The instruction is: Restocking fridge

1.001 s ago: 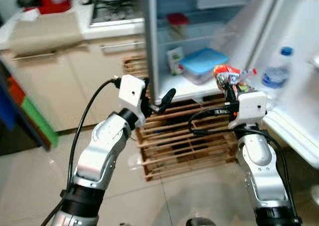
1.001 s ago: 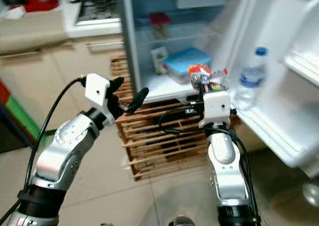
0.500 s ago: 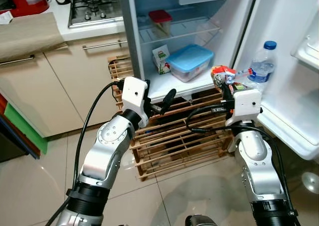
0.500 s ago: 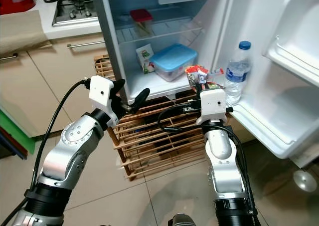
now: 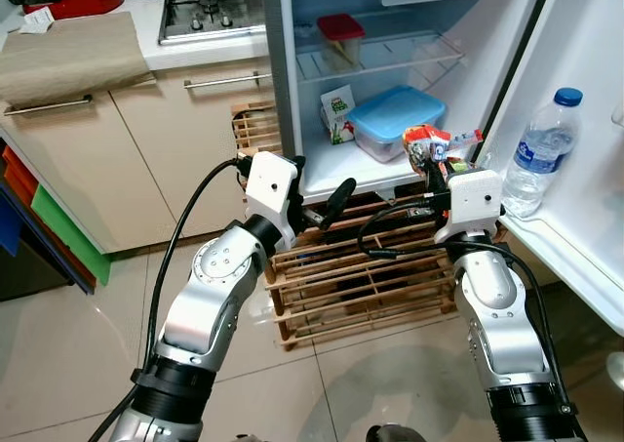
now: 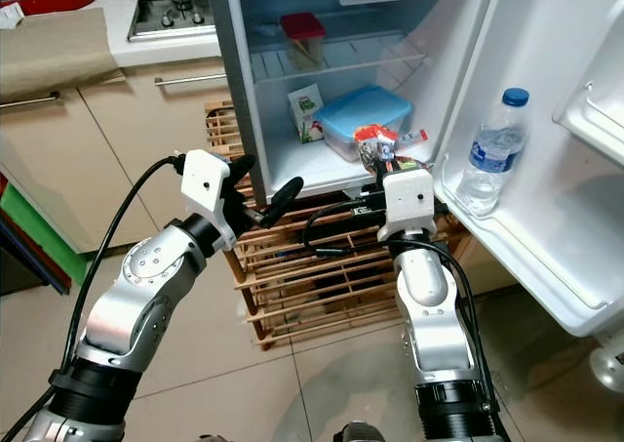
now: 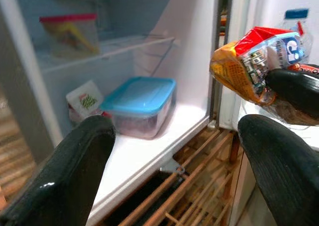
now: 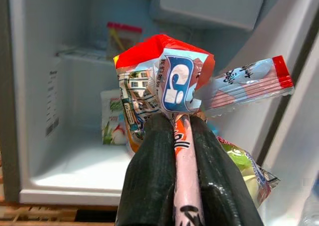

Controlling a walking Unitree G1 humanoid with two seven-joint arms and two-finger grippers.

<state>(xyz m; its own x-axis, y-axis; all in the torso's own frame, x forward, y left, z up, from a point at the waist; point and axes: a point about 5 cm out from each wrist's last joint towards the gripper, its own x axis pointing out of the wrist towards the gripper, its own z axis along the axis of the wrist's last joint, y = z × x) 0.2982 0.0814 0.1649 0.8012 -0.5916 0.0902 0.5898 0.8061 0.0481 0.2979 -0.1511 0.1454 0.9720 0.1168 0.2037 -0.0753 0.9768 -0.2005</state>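
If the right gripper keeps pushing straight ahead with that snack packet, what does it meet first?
Probably the blue-lidded container on the fridge's bottom shelf; the right gripper and its snack packet point that way, though depth is unclear.

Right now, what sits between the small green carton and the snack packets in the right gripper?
The blue-lidded container sits between the carton and the snack packets, held by the right gripper, in the left eye view.

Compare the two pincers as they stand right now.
The left pincer is open and holds nothing; the right pincer is shut on a bunch of snack packets. The left one is at the fridge's left edge, over the wooden crate; the right one is nearer the door shelf with the water bottle. Both have black fingers and are raised toward the fridge's bottom shelf.
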